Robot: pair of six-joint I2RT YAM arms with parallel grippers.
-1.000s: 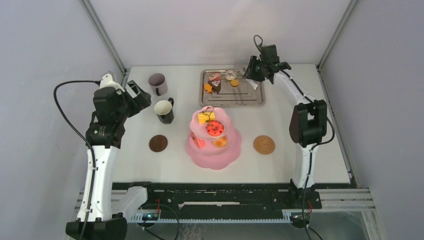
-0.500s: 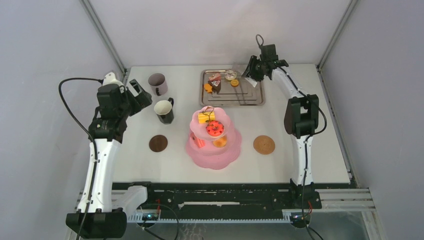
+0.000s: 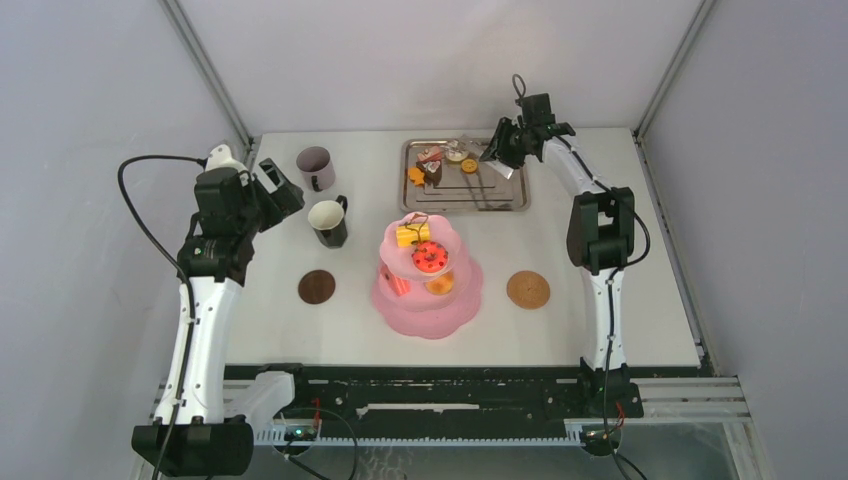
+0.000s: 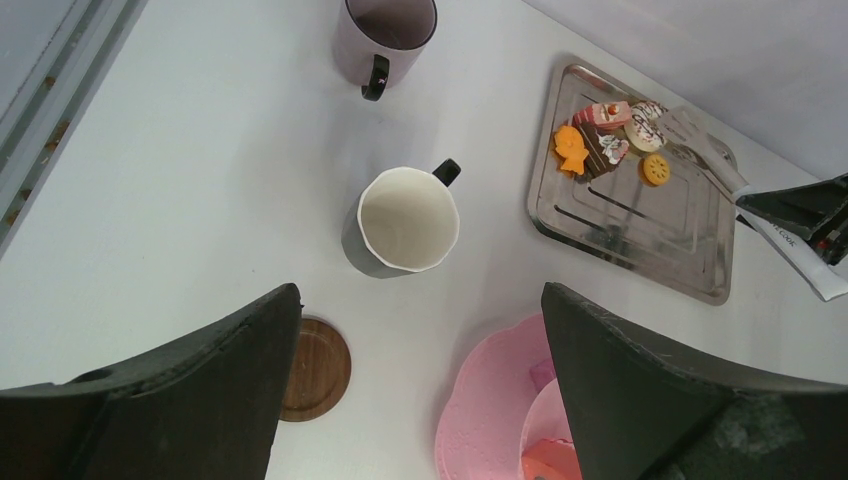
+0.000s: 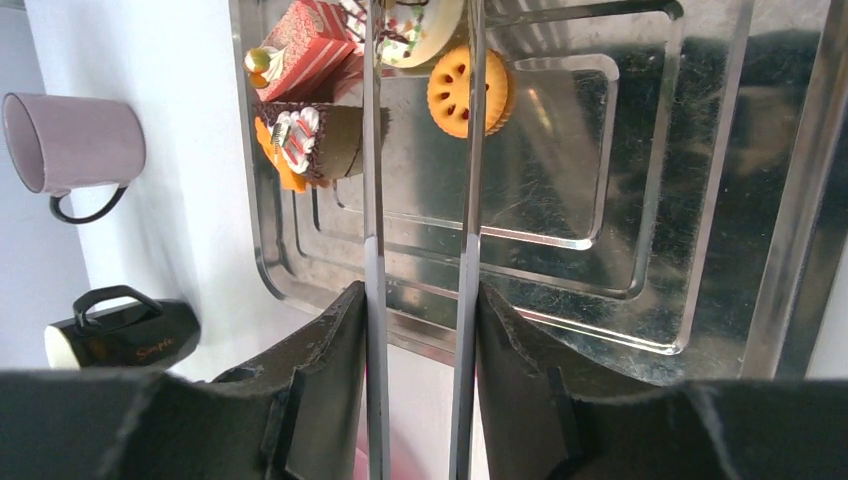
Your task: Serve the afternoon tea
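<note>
The pink three-tier stand (image 3: 400, 312) holds several toy cakes at table centre. The black mug (image 3: 329, 222) and mauve mug (image 3: 315, 167) stand at the left. More toy cakes (image 3: 430, 165) lie on the steel tray (image 3: 500, 195). My left gripper (image 3: 280, 190) is open and empty, hovering above the table near the black mug (image 4: 405, 222). My right gripper (image 5: 420, 300) is shut on metal tongs (image 5: 372, 200). The tong arms reach over the tray (image 5: 640, 200) and straddle a white iced doughnut (image 5: 420, 25), beside an orange biscuit (image 5: 468, 92).
Two round brown coasters lie in front, one at the left (image 3: 317, 287) and one at the right (image 3: 528, 290). A pink cake slice (image 5: 300, 45) and a chocolate cake (image 5: 320, 140) crowd the tray's far-left corner. Walls enclose the table on three sides.
My right gripper has lowered the tongs a little over the tray toward the cakes. My left arm shifted slightly, then held still.
</note>
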